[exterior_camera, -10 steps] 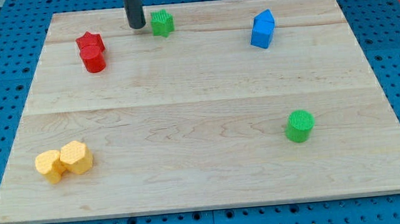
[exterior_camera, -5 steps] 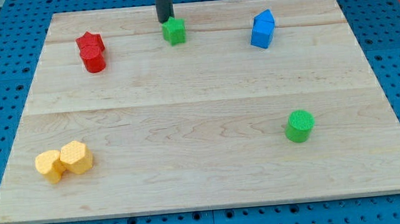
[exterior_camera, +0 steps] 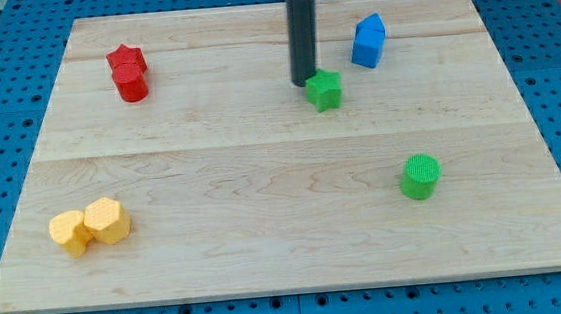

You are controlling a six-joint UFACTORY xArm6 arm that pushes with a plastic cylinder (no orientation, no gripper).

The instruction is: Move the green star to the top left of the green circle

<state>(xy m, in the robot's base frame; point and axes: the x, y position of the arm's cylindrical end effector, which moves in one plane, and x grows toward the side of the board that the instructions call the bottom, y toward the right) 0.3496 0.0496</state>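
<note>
The green star lies on the wooden board, right of centre in the upper half. My tip is at the star's upper left, touching or nearly touching it. The green circle stands lower right of the star, well apart from it, near the board's right side.
A blue block with a pointed top sits up and to the right of the star. A red star and a red cylinder touch at the upper left. Two yellow blocks sit together at the lower left.
My tip has moved right and down from the board's top edge, pushing the green star with it toward the view's lower right. The other blocks have not moved.
</note>
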